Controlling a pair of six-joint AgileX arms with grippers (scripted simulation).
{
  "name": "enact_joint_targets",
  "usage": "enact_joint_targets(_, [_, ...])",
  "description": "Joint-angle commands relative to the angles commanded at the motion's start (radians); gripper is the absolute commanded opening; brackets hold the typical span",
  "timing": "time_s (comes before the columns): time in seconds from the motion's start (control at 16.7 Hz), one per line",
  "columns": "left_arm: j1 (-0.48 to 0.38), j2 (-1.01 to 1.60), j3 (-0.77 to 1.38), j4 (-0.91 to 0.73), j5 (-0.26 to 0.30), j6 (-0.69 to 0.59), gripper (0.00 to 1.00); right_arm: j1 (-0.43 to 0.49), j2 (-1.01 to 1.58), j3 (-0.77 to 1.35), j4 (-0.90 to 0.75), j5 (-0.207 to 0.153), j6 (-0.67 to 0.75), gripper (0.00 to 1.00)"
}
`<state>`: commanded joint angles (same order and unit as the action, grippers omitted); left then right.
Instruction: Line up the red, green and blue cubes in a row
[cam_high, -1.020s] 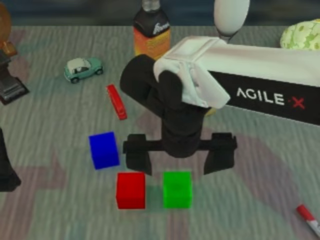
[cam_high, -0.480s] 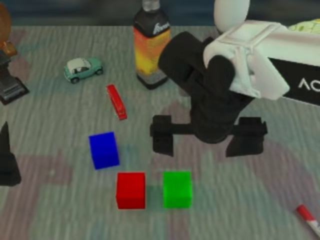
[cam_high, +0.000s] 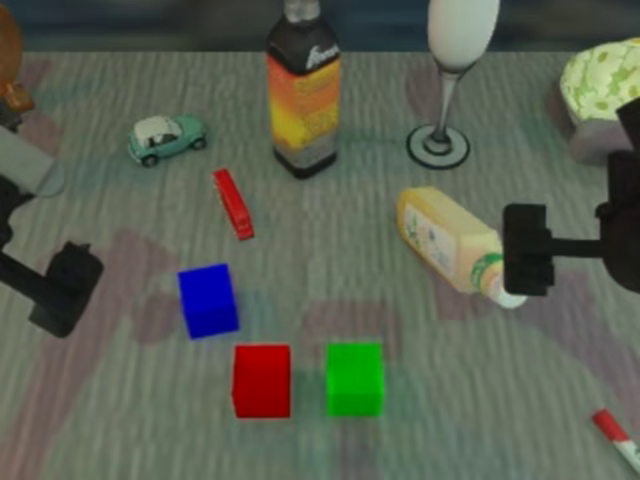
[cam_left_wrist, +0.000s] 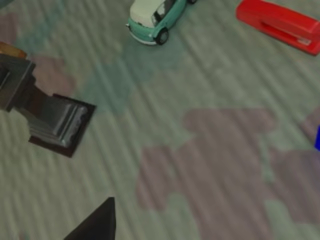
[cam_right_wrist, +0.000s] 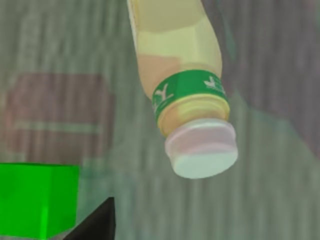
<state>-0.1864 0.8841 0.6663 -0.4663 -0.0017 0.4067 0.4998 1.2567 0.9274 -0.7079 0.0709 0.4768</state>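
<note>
At the desk's left edge my left pincer (cam_high: 50, 290) hung low, with only one dark finger plain, so I could not tell whether it was spread or pressed together. The blue cube (cam_high: 208, 300) sat near it, left of centre, slightly turned and set back from the other two. The red cube (cam_high: 262, 380) and green cube (cam_high: 355, 378) stood side by side with a small gap, close to the near edge. As I judged it, the blue cube was the one left to move: grip it across flat faces, square it, and set it just left of the red one on the same line. At the right edge my right pincer (cam_high: 560, 250) hung by the lying bottle (cam_high: 450, 243); its state I could not tell either. Only the right wrist view showed the bottle's cap (cam_right_wrist: 201, 150) closely; only the left wrist view showed detail of the toy car (cam_left_wrist: 152, 17).
</note>
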Motion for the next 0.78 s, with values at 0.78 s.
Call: enact_joint_targets(0.78, [-0.215, 1.031, 0.736, -0.528, 0.003, 0.459, 1.0, -0.439, -1.122, -0.842, 0.614, -0.051, -0.428, 1.0])
